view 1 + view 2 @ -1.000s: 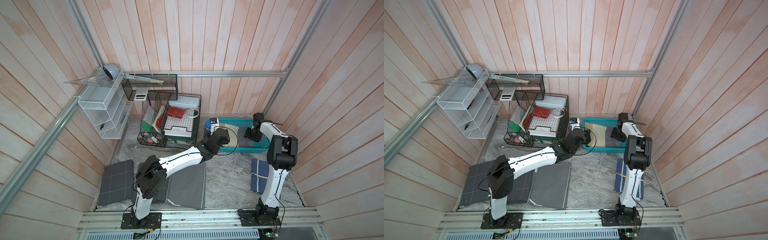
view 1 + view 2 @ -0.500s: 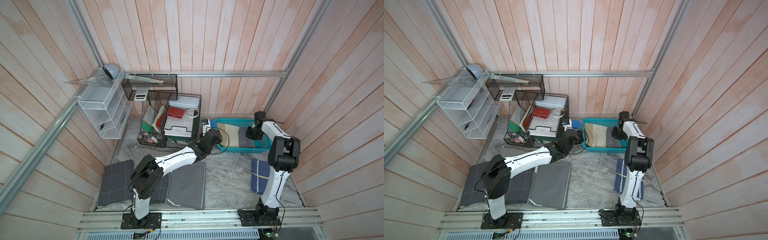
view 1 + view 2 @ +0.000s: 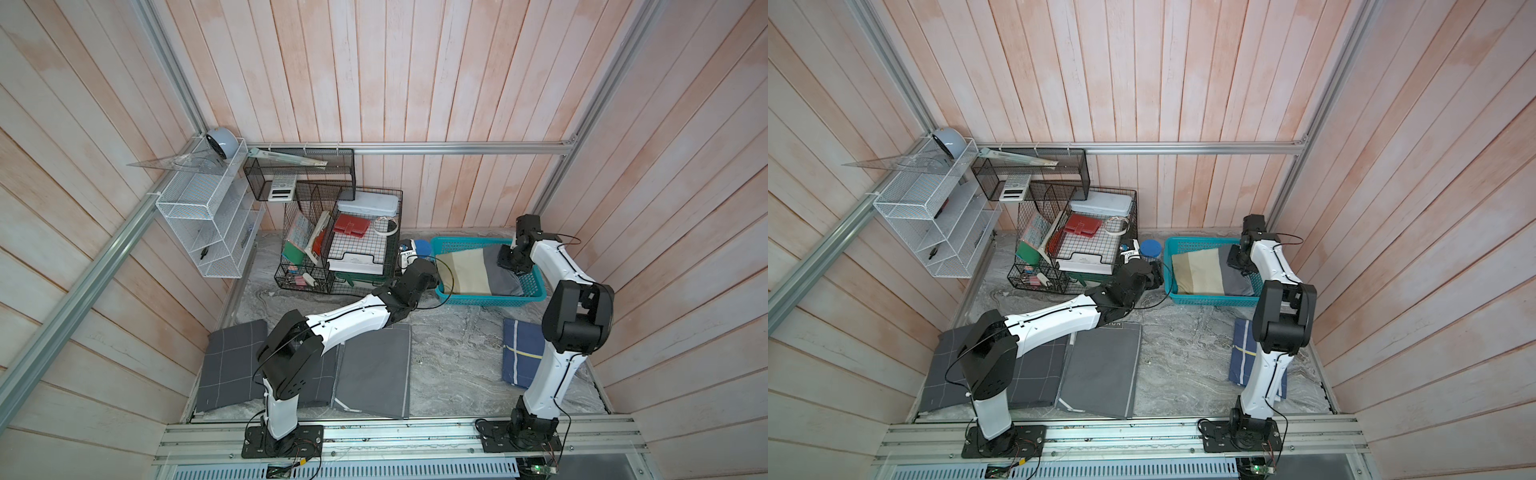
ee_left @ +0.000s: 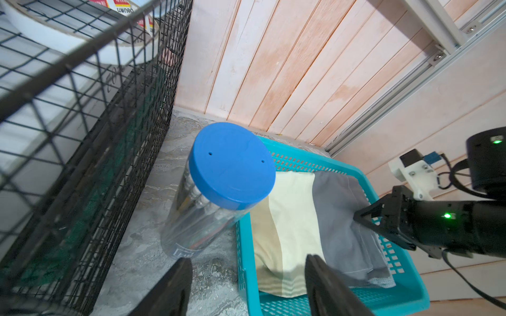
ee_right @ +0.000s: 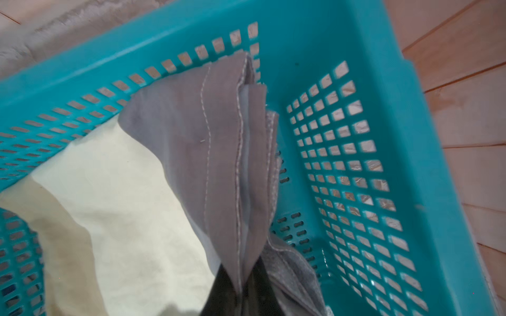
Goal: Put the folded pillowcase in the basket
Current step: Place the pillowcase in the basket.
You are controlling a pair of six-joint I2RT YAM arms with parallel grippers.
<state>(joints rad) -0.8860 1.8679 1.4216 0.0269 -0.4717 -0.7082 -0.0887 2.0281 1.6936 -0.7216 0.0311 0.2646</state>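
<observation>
You have the folded pillowcase [image 3: 467, 272] lying inside the teal basket [image 3: 490, 298], right of centre in both top views. Your right gripper [image 5: 241, 287] is clamped on its grey edge. Your left gripper [image 4: 249, 262] stands with jaws apart, empty, beside the basket's end.

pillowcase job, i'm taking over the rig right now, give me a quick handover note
Left end effector: open, empty, just outside one end of the shallow teal plastic lattice basket, beside the clear jar with a blue lid.
Right end effector: shut on the grey hem of the folded beige, cream and grey striped pillowcase.
The pillowcase lies inside the basket, with its grey corner lifted by the grip.
Done: pillowcase in basket.
Left: release the hem and withdraw the right arm.
</observation>
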